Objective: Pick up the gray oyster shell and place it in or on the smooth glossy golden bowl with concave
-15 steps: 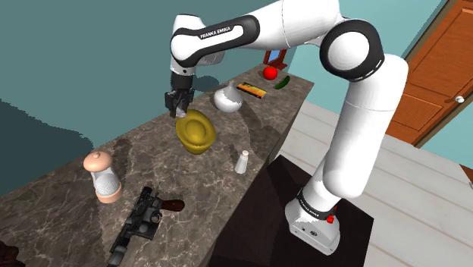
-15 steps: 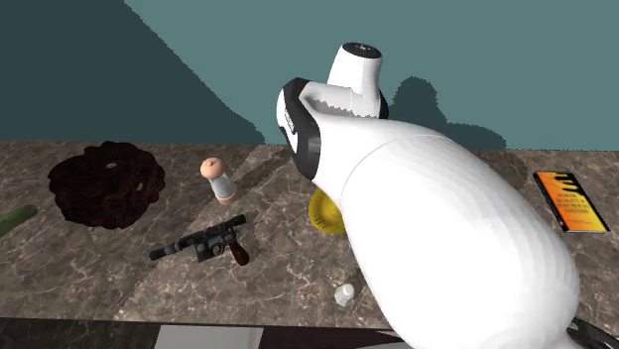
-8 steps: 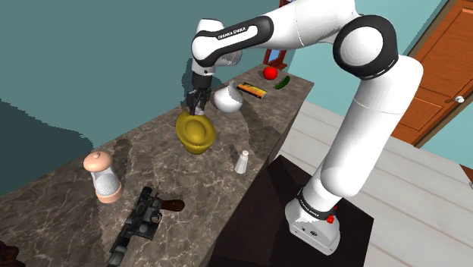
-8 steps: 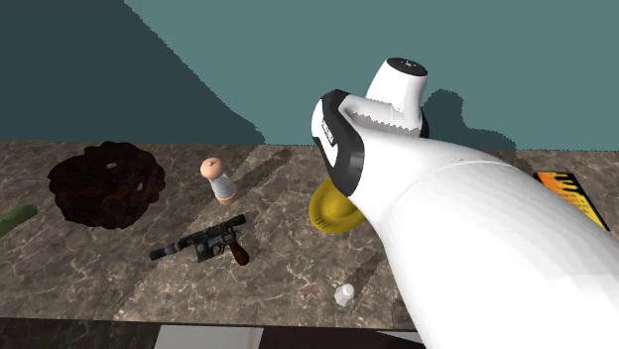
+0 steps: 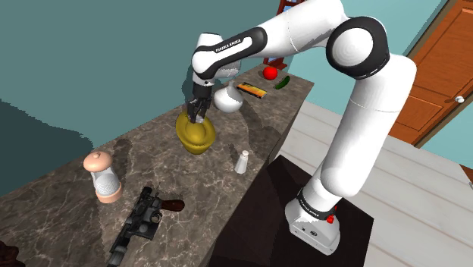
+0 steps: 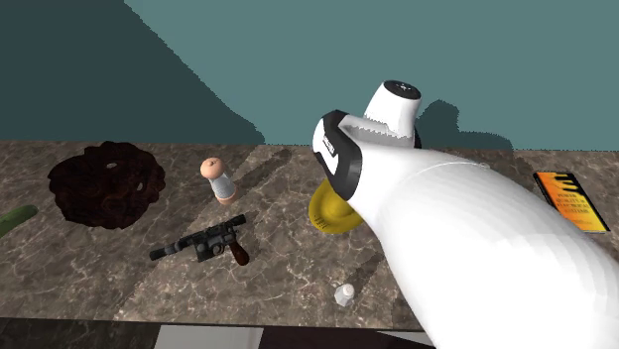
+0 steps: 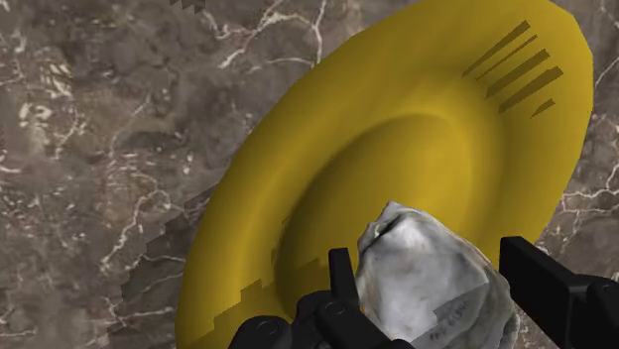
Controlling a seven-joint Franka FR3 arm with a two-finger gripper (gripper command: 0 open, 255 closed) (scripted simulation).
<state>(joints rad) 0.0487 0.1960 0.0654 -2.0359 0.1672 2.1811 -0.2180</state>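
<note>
As the jaws hung low over the golden bowl, they were pinching the gray oyster shell between them, a black finger pressed to each flank, as far as the wrist view showed. The shell sat just above the bowl's concave middle; whether it touched the glossy surface I could not tell. The bowl itself stood on the marbled desk, just beside a white rounded vessel. By that reckoning the pick-up was done and the carry to the bowl was as good as done. What was left, in my judgement, was the release — spreading the jaws so the shell would settle into the hollow, not on the sloping rim — and then lifting the arm clear without knocking the bowl.
</note>
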